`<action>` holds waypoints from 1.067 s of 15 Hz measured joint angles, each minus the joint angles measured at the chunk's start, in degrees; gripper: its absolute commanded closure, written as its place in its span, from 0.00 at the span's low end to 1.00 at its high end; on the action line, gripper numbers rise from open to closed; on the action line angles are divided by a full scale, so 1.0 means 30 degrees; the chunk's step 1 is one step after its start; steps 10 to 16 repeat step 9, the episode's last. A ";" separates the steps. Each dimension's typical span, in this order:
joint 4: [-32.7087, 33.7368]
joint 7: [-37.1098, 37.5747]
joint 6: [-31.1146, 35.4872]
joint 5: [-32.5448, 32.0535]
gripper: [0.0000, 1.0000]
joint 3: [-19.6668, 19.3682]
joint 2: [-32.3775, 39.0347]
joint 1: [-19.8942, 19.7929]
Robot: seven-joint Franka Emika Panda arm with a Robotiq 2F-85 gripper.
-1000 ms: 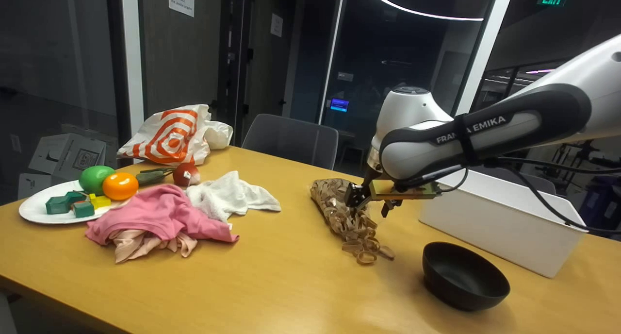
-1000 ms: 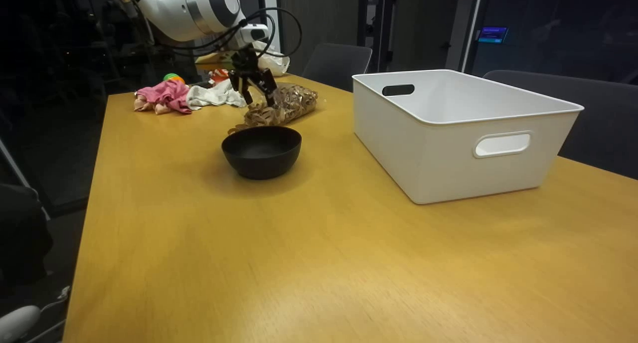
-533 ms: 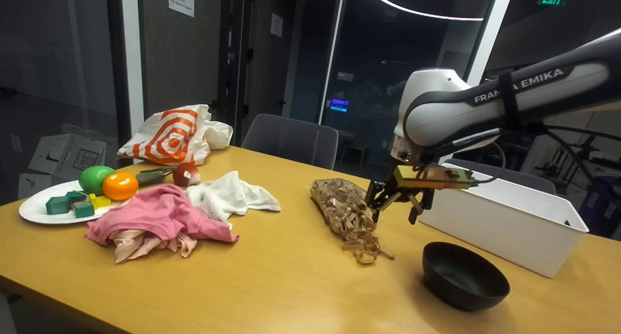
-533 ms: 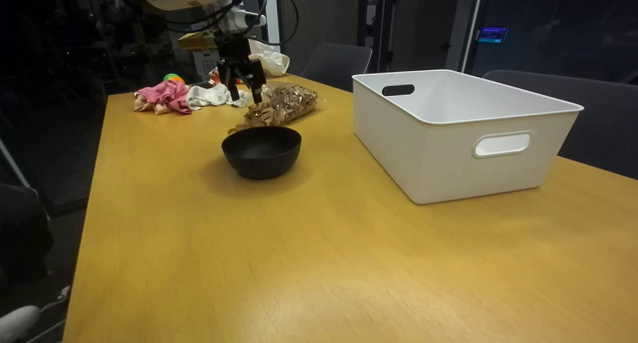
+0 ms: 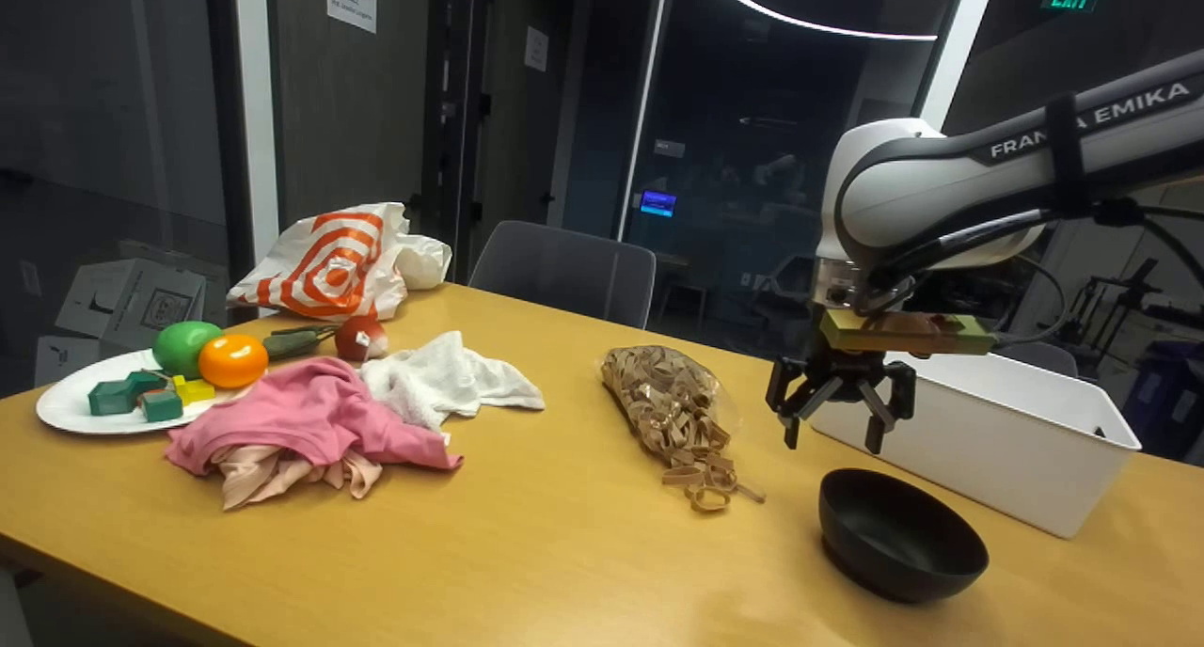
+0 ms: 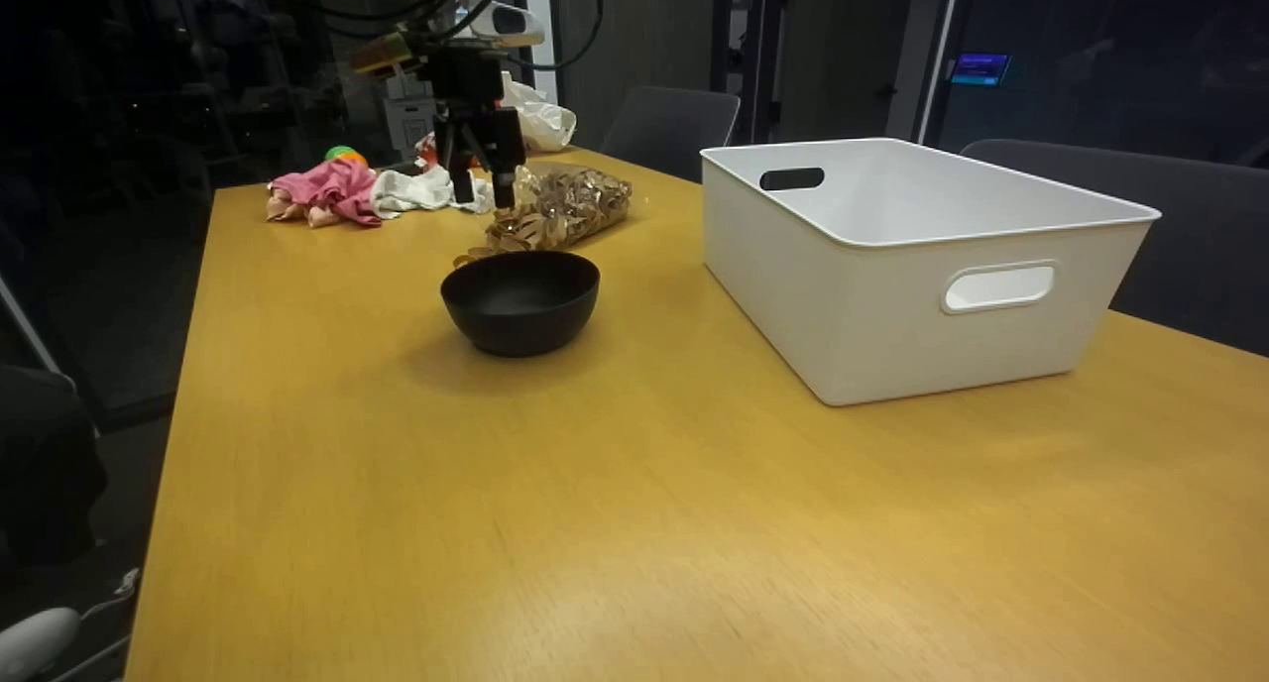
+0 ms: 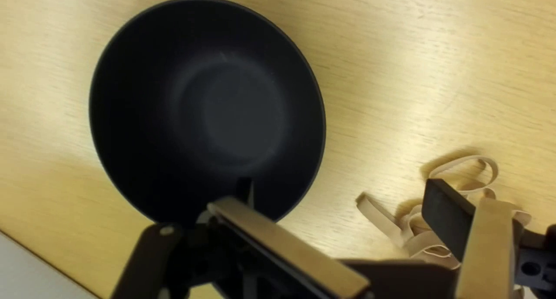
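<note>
My gripper [image 5: 833, 435] is open and empty, fingers pointing down above the table. It also shows in an exterior view [image 6: 484, 188] and in the wrist view [image 7: 345, 203]. A round black bowl [image 5: 903, 534] is nearest, with nothing seen inside it in the wrist view [image 7: 234, 112]. A clear bag of tan rubber bands [image 5: 663, 402] lies on its side, with loose bands spilling from its mouth toward the bowl. Several loose bands [image 7: 423, 242] show beside one finger in the wrist view. The bag also shows in an exterior view [image 6: 575, 206].
A white bin [image 6: 843, 295] stands beside the bowl, behind my gripper. Farther along the table lie a pink cloth [image 5: 320, 412], a white cloth [image 5: 451, 384], a white plate [image 5: 71, 412] with toy fruit and blocks, and a red-and-white plastic bag [image 5: 329, 261]. Chairs [image 5: 564, 266] stand behind the table.
My gripper has risen from the rubber-band bag and moved toward the bowl and bin, turning as it went. The bag, bowl and bin look unmoved.
</note>
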 measured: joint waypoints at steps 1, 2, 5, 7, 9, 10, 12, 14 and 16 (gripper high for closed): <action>-0.0144 0.0182 -0.0138 0.0000 0.00 0.0003 -0.0112 -0.0076; -0.0264 0.0346 -0.0287 0.0000 0.00 0.0010 -0.0207 -0.0144; -0.0504 0.0762 -0.0829 0.0037 0.00 0.0035 -0.0463 -0.0341; -0.0600 0.0866 -0.1004 0.0157 0.00 0.0050 -0.0532 -0.0444; -0.0601 0.0863 -0.1001 0.0157 0.00 0.0067 -0.0444 -0.0481; -0.0601 0.0863 -0.1001 0.0157 0.00 0.0067 -0.0444 -0.0481; -0.0601 0.0863 -0.1001 0.0157 0.00 0.0067 -0.0444 -0.0481; -0.0601 0.0863 -0.1001 0.0157 0.00 0.0067 -0.0444 -0.0481; -0.0601 0.0863 -0.1001 0.0157 0.00 0.0067 -0.0444 -0.0481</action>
